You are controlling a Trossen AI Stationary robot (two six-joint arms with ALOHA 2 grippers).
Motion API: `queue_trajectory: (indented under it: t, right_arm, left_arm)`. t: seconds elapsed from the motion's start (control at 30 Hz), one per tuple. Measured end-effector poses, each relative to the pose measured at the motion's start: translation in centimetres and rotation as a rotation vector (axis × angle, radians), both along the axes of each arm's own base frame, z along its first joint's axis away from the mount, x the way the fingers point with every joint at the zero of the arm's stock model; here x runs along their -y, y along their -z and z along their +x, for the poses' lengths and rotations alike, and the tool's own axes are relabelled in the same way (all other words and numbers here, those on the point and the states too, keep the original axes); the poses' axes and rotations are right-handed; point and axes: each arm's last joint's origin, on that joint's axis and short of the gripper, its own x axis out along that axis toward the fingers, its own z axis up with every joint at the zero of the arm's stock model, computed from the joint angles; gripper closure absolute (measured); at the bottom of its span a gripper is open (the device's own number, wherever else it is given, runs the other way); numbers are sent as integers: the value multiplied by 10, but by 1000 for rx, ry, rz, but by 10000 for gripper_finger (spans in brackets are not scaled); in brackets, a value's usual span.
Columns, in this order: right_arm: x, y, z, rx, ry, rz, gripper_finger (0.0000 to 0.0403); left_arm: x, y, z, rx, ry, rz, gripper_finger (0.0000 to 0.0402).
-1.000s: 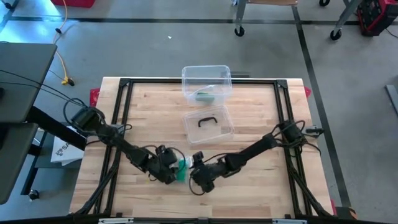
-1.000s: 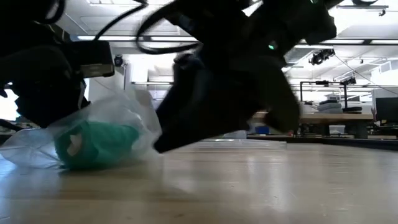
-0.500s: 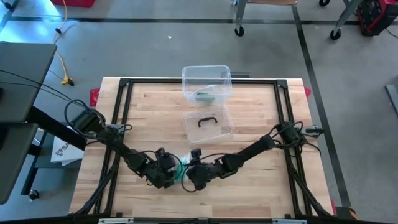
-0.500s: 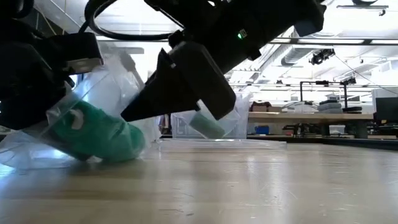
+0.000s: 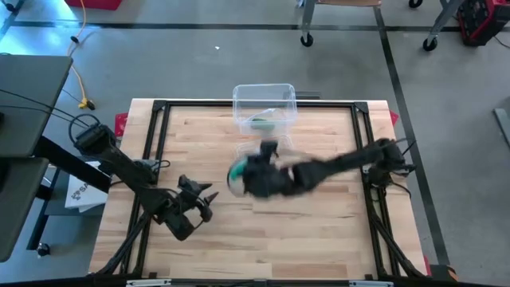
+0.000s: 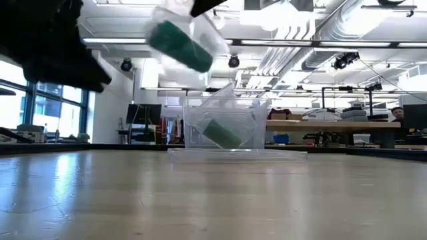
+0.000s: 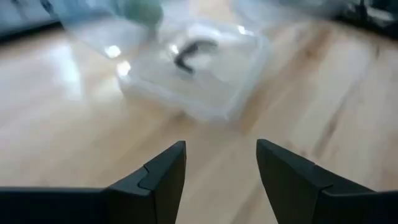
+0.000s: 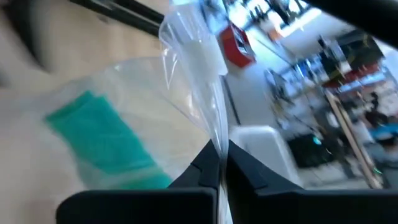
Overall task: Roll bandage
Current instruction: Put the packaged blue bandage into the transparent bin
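High view, right tool [image 5: 243, 177] pinching one bagged bandage [image 5: 237, 171], left tool [image 5: 201, 197] wide, empty

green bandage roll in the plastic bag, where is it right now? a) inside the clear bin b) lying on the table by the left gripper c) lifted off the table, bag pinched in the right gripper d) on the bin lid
c: the right gripper is shut on the plastic bag, and the low view shows the green bandage roll hanging well above the table.
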Motion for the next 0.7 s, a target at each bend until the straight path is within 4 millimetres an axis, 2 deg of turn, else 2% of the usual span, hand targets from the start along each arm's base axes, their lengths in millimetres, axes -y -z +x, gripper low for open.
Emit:
queue_trajectory:
  t: [0.1, 0.17, 0.3, 0.4, 0.53, 0.7]
  right_arm:
    - [58, -27, 0, -44, 72, -5, 401]
    - [102, -37, 1, -78, 115, -30, 401]
    - [181, -46, -2, -105, 211, -76, 402]
    - [230, -43, -13, -119, 194, 23, 402]
    - [271, -21, -25, -202, 138, 201, 402]
    - [291, 12, -24, -309, 190, 288, 401]
  left_arm:
    - [1, -2, -2, 37, -5, 42, 211]
    - [1, -1, -2, 37, -5, 62, 211]
    - [-1, 3, 0, 31, -28, 101, 211]
    - [-1, 6, 0, 14, -29, 125, 211]
    - [-3, 7, 1, 5, -32, 139, 211]
    - [-7, 4, 3, 25, -57, 144, 211]
